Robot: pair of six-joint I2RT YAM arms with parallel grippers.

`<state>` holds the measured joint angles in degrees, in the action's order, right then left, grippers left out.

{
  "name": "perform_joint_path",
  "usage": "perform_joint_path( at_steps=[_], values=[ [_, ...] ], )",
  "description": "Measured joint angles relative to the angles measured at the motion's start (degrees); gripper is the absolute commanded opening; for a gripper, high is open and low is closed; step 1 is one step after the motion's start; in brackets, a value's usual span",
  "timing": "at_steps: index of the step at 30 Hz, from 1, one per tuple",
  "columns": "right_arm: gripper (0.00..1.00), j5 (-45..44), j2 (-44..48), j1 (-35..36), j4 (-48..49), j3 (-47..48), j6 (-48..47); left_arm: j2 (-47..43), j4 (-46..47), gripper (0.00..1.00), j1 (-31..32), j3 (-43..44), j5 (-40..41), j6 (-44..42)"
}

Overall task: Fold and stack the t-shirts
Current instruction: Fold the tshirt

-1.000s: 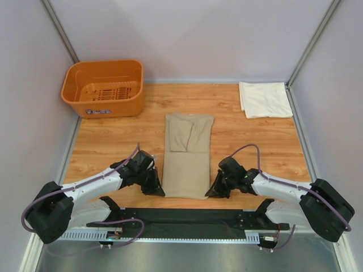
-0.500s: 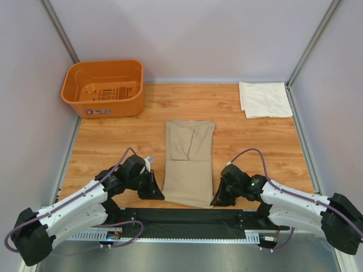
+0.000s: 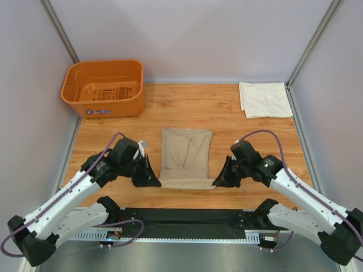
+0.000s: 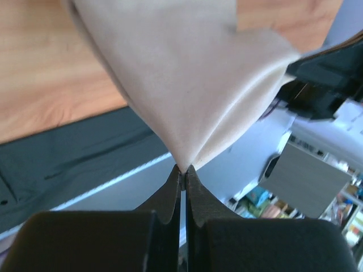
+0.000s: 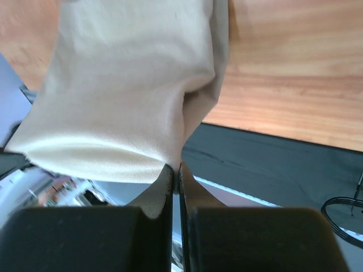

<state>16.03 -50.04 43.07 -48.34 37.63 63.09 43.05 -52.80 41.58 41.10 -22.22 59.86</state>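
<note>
— Progress on the two shirts, as you read it?

— About halfway, I'd say. The cream shirt [image 3: 264,99] lies folded into a flat square at the far right corner of the table [image 3: 255,147], well apart from both arms, so that one looks finished.

— And the tan one?

— The tan shirt [image 3: 186,153] is in the middle of the table, already narrowed to a long strip with the sleeves turned in. Its near end is off the wood. The left gripper [image 3: 153,180] is pinched tight on the near left corner and the right gripper [image 3: 220,180] on the near right corner (both wrist views show cloth hanging straight from closed fingertips, with no gap between them).

— So which fold is this?

— My guess is the crosswise one, with the near hem going over toward the collar end. The far part rests flat on the table, and the near part is lifted and bowed between the two grippers.

— What's left after that?

— Lay the hem down evenly, let go, perhaps fold once more to match the cream square, then set one shirt on the other. Nothing is stacked yet, and the two shirts are well apart.

— The basket?

— The orange basket [image 3: 122,105] sits at the far left corner, apart from both shirts. Whether it plays any part, I can't say.
</note>
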Motion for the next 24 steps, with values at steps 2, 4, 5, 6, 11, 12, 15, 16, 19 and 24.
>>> perform_joint_path(
  at_steps=[2, 4, 5, 6, 11, 12, 15, 16, 19, 24],
  values=[
    [0.0, 0.96, -3.74, -4.83, -2.05, 4.79, -3.72, 6.38, 0.11, 0.0, -3.23, 6.97, 0.44, -2.23],
    [0.0, 2.19, -9.64, -9.25, -3.34, 10.1, -8.07, 12.48, 0.57, 0.0, -6.67, 12.28, 0.35, -4.42],
    [0.0, 2.62, -13.05, -10.88, -4.0, 12.98, -10.05, 15.78, 0.92, 0.0, -8.57, 14.53, 0.07, -5.66],
    [0.0, 3.19, -16.33, -12.37, -4.24, 15.78, -12.09, 18.97, 0.87, 0.0, -10.25, 16.79, 0.04, -6.82],
    [0.0, 5.81, -30.99, -17.46, -6.01, 29.73, -20.13, 34.99, 1.64, 0.0, -16.33, 28.37, -0.35, -11.85],
    [0.0, 6.19, -33.11, -18.18, -6.1, 31.8, -21.2, 37.42, 1.92, 0.0, -17.07, 30.38, -0.44, -12.52],
    [0.0, 7.91, -39.8, -20.59, -6.69, 38.03, -24.61, 43.04, 2.64, 0.0, -18.91, 35.26, -0.7, -14.21],
    [0.0, 8.31, -41.51, -21.18, -6.8, 39.56, -25.49, 44.74, 2.89, 0.0, -19.41, 36.72, -0.92, -14.8],
    [0.0, 9.31, -45.92, -22.91, -8.09, 43.78, -27.74, 49.05, 3.43, 0.0, -20.74, 39.74, -1.68, -16.0],
    [0.01, 11.52, -51.06, -25.66, -8.63, 48.65, -30.14, 54.99, 4.76, 0.0, -22.27, 42.71, -3.08, -16.81]
  ],
)
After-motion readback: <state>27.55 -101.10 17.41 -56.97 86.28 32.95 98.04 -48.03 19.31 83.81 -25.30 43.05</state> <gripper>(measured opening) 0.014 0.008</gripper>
